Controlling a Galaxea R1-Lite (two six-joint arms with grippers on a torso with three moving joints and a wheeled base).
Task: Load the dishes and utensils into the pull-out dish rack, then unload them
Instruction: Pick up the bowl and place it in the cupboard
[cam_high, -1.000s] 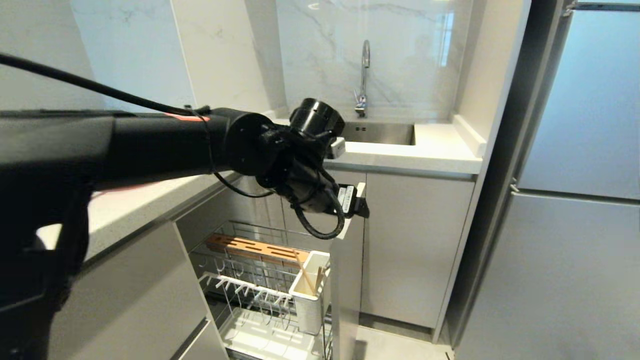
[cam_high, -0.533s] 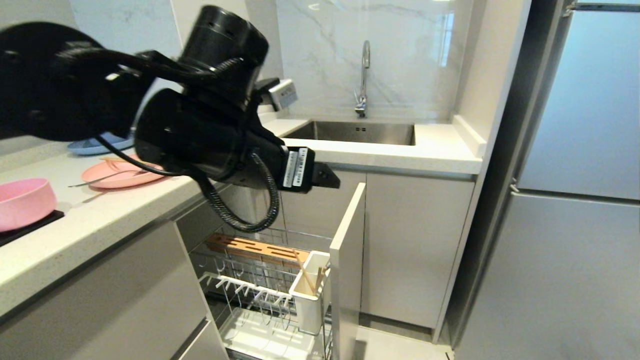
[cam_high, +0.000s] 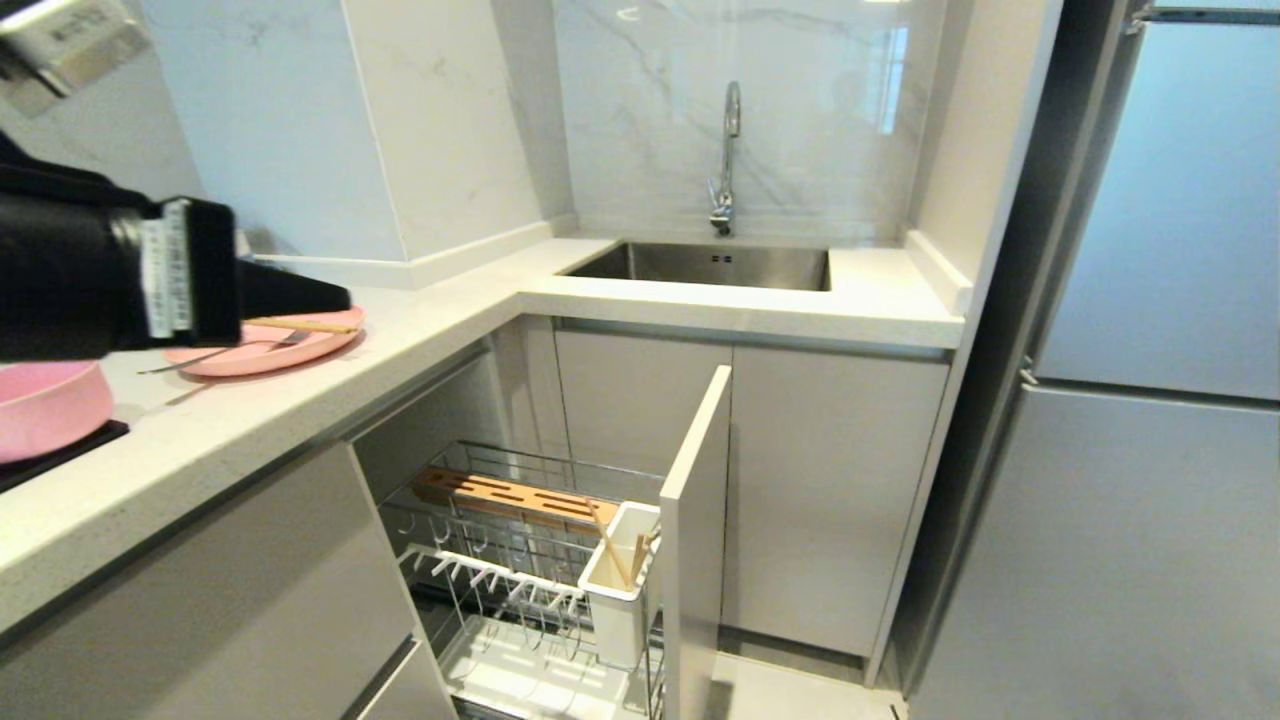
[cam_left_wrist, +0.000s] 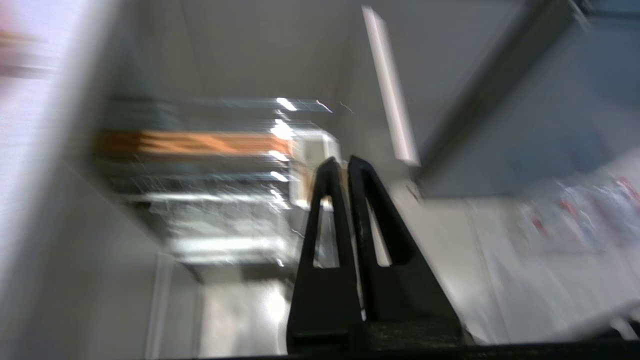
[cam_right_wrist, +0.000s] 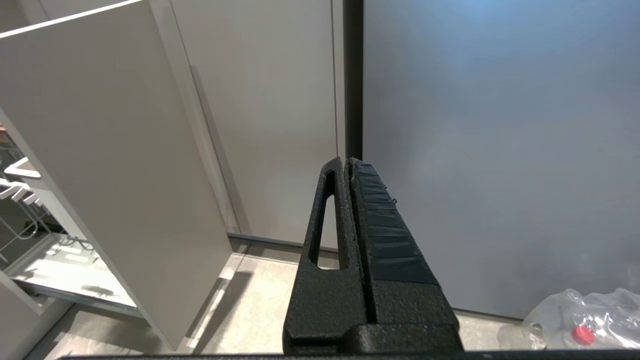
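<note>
The pull-out dish rack (cam_high: 520, 545) stands drawn out below the counter, with its wooden strip (cam_high: 500, 496) and white caddy (cam_high: 618, 590); light wooden chopsticks (cam_high: 608, 552) lean in the caddy. On the counter at the left lie the pink plate (cam_high: 262, 355), carrying the fork (cam_high: 225, 352) and a thin wooden stick (cam_high: 300, 325), and the pink bowl (cam_high: 45, 405). My left gripper (cam_high: 343, 299) (cam_left_wrist: 340, 162) hangs in the air in front of the counter, shut and empty. Low by the cabinet front, my right gripper (cam_right_wrist: 347, 161) is shut and empty, out of the head view.
The rack's narrow cabinet front (cam_high: 695, 520) juts into the aisle. A sink (cam_high: 720, 265) with a faucet (cam_high: 728, 150) sits at the back. A tall grey appliance (cam_high: 1150, 420) fills the right. A plastic bag (cam_right_wrist: 585, 320) lies on the floor.
My left arm has swung from the cabinet front's top edge up and left, and its gripper has gone from open to shut. The right arm has kept still.
</note>
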